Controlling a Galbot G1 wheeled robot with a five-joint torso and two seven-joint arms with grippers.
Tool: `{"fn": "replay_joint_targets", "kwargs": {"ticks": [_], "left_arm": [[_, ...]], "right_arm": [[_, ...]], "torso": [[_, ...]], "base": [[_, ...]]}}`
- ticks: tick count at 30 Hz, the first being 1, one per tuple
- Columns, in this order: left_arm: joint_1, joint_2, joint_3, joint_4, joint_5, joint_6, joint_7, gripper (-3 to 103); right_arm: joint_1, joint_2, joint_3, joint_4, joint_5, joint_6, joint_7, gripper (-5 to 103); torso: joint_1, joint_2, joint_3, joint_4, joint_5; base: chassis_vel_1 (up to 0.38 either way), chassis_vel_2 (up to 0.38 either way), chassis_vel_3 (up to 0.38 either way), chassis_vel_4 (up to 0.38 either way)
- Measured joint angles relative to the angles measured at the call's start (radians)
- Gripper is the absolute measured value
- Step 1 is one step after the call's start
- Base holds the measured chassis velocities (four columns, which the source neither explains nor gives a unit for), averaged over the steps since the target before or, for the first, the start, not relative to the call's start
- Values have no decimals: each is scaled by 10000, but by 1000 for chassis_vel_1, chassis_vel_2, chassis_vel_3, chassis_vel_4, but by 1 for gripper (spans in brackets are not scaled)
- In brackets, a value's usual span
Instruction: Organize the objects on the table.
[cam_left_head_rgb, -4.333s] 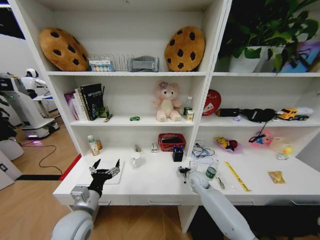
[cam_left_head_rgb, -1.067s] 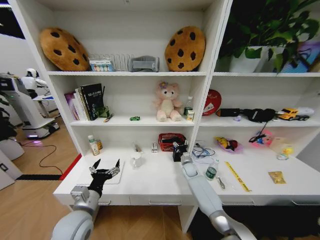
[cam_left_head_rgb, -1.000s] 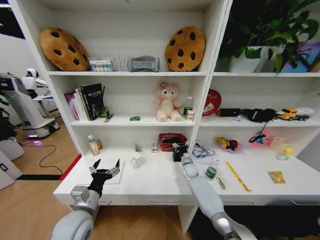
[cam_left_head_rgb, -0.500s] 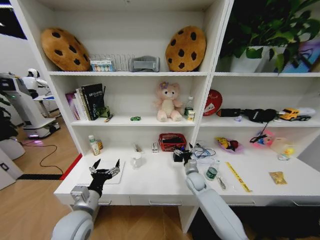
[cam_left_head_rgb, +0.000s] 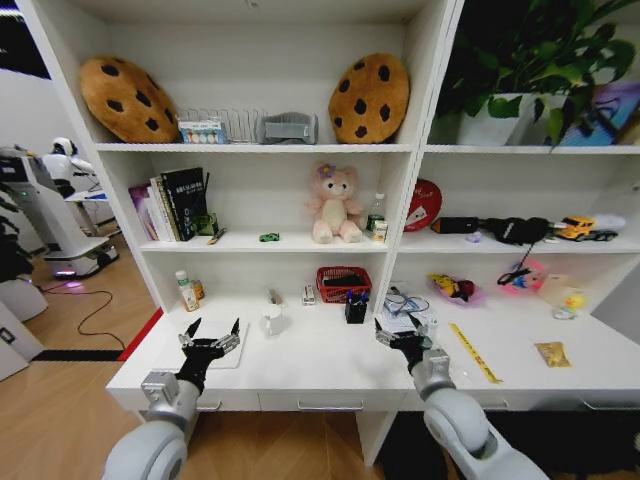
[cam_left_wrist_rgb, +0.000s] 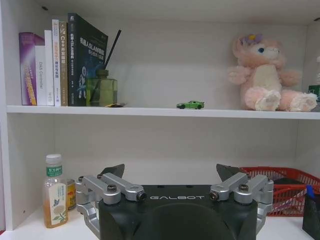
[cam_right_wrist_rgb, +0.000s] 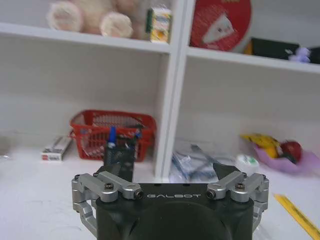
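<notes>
Pens (cam_right_wrist_rgb: 123, 136) stand in a dark holder (cam_left_head_rgb: 356, 308) on the table (cam_left_head_rgb: 310, 365), beside a red basket (cam_left_head_rgb: 342, 282). We note both grippers hovering empty, fingers spread: right gripper (cam_left_head_rgb: 404, 337) near the holder, left gripper (cam_left_head_rgb: 208, 335) well apart

Both arms are smooth light-grey tubes with rounded joints. Each pincer — left pincer (cam_left_head_rgb: 210, 341), right pincer (cam_left_head_rgb: 404, 334) — has a chunky black housing with "GALBOT" in pale letters, silver metal linkages with dark screw heads, and black pointed fingertips (cam_left_wrist_rgb: 113, 170).
</notes>
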Motion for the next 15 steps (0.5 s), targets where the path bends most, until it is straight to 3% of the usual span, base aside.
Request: {"fn": "replay_joint_targets", "kwargs": {"ticks": [2,3,6,7,9,15], "left_arm": [[0,-1,-1,0,0,0,2,100],[0,-1,-1,0,0,0,2,100],[-1,0,0,0,-1,0,3,100],[-1,0,0,0,-1,0,3,100],[0,0,0,0,-1,0,3,100],[0,0,0,0,0,-1,3,100]], "right_arm": [[-106,544,-181,-344,6,251,1126,100],[-106,544,-181,-344,6,251,1126,100],[63,1397,-443,-1155,-656,891,2025,100],[63,1397,-443,-1155,-656,891,2025,100],[209,2070,-452,-1866,-1286,1378,2155,100],[539,2620,-348,-2995,-2104,2134,2192,100]], "torso": [[1,0,1,2,0],[1,0,1,2,0],[3,-2,2,2,2],[3,-2,2,2,2],[3,-2,2,2,3],[3,-2,2,2,2]], "base": [[0,0,0,0],[0,0,0,0],[0,0,0,0],[0,0,0,0],[0,0,0,0],[0,0,0,0]]}}
